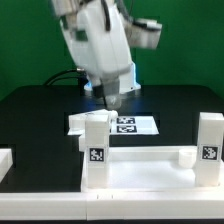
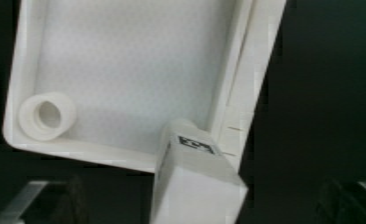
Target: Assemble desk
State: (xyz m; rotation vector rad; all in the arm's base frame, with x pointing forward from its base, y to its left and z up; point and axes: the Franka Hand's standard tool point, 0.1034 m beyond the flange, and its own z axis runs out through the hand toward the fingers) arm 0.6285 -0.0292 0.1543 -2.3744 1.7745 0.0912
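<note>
The desk's white rimmed panel (image 1: 140, 170) lies flat at the front of the black table. Two square white legs with tags stand upright on it, one at the exterior view's left (image 1: 95, 145) and one at its right (image 1: 210, 140). My gripper (image 1: 112, 99) hangs just above and behind the top of the left leg. In the wrist view that leg (image 2: 201, 178) rises between my dark fingers (image 2: 34, 203), which stand wide apart and do not touch it. The panel (image 2: 135, 70) lies beyond it, with a round corner socket (image 2: 52, 115) that holds nothing.
The marker board (image 1: 135, 124) lies flat on the table behind the panel, under the arm. A low white piece (image 1: 5, 160) shows at the exterior view's left edge. Black cables run behind the arm's base.
</note>
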